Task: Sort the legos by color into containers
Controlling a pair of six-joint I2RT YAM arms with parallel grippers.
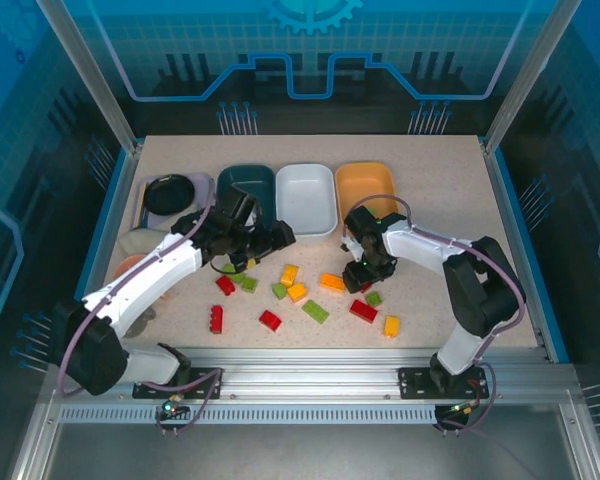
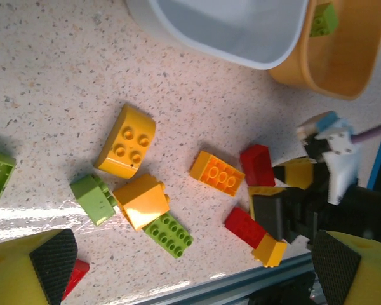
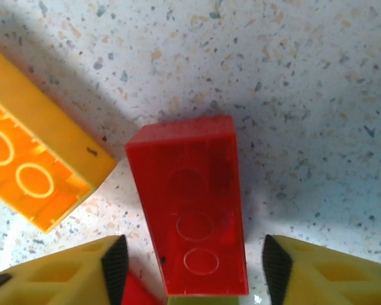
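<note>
Red lego (image 3: 187,190) is straddled by the open right end effector (image 3: 190,260) (orange lego (image 3: 32,165) at 9 o'clock), closure judged needed next; left end effector (image 2: 190,267) open, empty.

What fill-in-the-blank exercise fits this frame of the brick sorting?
1. A small green studded plastic brick lies in the ____ shallow plastic tray.
2. The right gripper has its open jaws either side of a ____ plastic brick lying on the speckled table.
3. In the top view, the middle tray of the three is ____.
Missing words: orange; red; white.
</note>
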